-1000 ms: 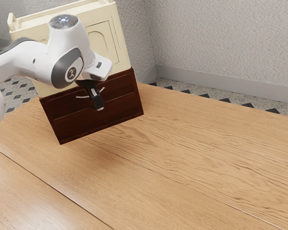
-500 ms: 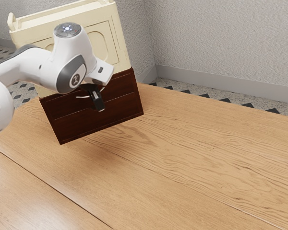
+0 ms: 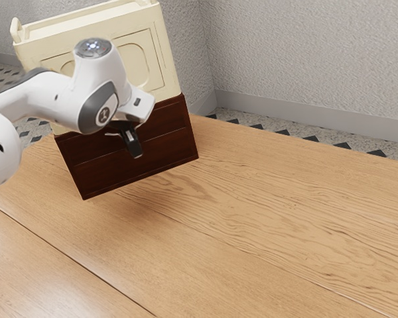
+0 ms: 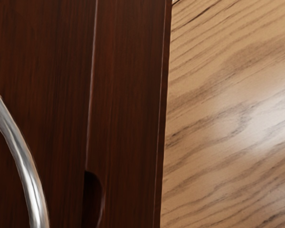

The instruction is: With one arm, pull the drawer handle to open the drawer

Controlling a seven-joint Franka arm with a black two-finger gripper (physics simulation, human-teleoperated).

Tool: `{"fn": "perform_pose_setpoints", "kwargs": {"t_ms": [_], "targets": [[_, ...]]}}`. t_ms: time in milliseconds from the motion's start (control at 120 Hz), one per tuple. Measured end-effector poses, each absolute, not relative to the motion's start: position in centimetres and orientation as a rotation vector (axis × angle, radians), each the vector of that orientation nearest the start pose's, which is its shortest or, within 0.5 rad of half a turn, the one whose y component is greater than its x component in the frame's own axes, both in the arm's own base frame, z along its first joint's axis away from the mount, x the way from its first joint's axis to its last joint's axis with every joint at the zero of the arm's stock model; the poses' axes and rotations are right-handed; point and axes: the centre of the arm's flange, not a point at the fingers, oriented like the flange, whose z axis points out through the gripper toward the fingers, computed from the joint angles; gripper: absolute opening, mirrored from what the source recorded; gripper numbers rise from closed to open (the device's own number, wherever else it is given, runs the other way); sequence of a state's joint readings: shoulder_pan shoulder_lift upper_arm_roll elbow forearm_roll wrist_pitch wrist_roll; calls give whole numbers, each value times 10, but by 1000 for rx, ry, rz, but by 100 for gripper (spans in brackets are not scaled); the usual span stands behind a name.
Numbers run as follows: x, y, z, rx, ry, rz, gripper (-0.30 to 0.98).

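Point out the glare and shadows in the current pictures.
Exterior view: a pale sheen on the table toward the lower left, and a soft shadow on the wood below the dark lower cabinet. Wrist view: a broad whitish glare on the wood beside the dark front, and bright streaks along the curved metal handle.

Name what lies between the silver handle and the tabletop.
The wrist view shows the dark cabinet front, with a thin groove and a rounded notch.

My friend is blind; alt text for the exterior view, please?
A white robot arm holds its black gripper near the curved silver handle of a dark-brown wooden drawer in a cream-topped cabinet on a wooden table.
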State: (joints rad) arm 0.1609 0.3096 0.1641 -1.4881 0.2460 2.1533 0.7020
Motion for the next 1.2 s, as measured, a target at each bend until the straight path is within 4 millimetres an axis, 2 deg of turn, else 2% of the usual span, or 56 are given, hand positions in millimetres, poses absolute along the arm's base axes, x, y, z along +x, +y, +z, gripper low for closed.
{"fn": "perform_pose_setpoints", "kwargs": {"t_ms": [400, 833, 925, 983, 1067, 1200], "targets": [[653, 212, 527, -2654, 669, -226, 68], [656, 185, 531, -2692, 705, -249, 65], [648, 176, 528, -2710, 719, -235, 66], [641, 179, 528, -2719, 711, -226, 56], [632, 175, 532, -2728, 714, -228, 48], [625, 168, 533, -2738, 722, -228, 52]]}}
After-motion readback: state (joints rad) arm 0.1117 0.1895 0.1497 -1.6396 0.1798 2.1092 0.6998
